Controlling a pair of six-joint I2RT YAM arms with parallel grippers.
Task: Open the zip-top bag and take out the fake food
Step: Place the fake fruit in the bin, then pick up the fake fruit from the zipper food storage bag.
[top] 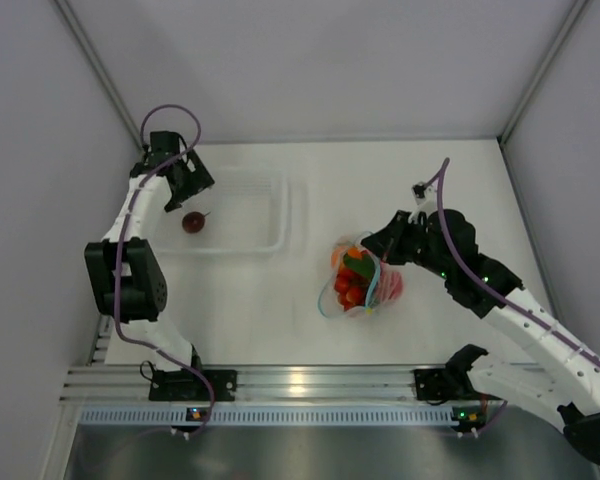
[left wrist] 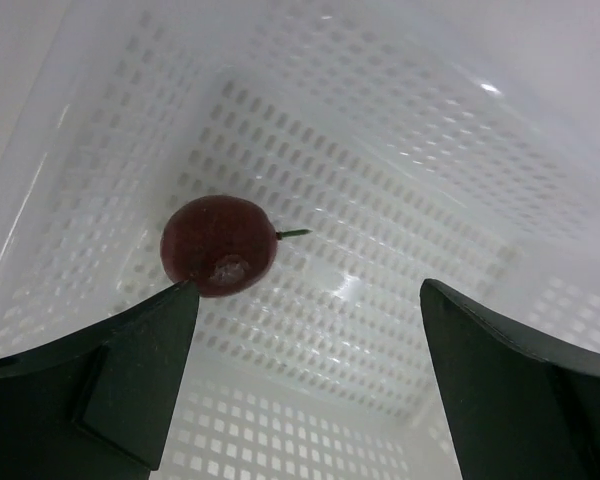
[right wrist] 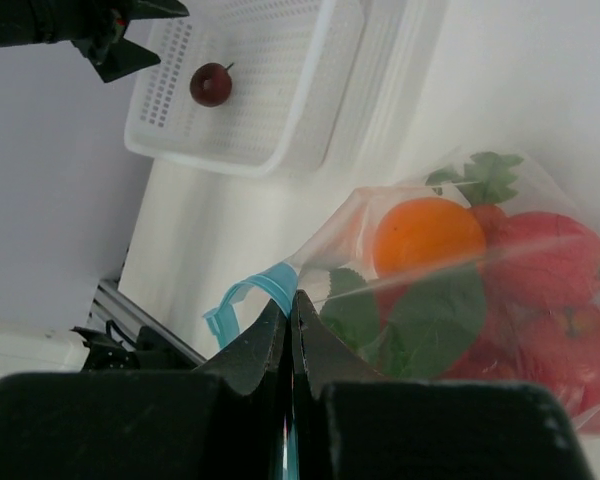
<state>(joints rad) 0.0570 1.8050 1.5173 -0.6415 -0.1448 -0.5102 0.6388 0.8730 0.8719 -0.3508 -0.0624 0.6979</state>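
At the left, the left gripper [left wrist: 307,286] is hovering over the clear perforated tray [top: 240,247], its jaws standing wide apart and gripping nothing. A dark red round fruit [left wrist: 220,245] with a thin green stem is lying on the tray floor, clear of the fingers. The tray is sitting toward the far left of the white worktop [top: 260,310]. Further right, near the middle of the worktop and well apart from the tray, the zip-top bag [top: 385,288] is being held upright with its teal-blue zip strip [right wrist: 248,298] curving in an open loop. The fake food [top: 352,285] is bunching inside it: an orange [right wrist: 428,235], red fruits [right wrist: 545,262] and green leaves [right wrist: 435,310]. The right gripper [right wrist: 292,300] is pinching the bag's edge just beside the zip strip, jaws pressed together on the plastic.
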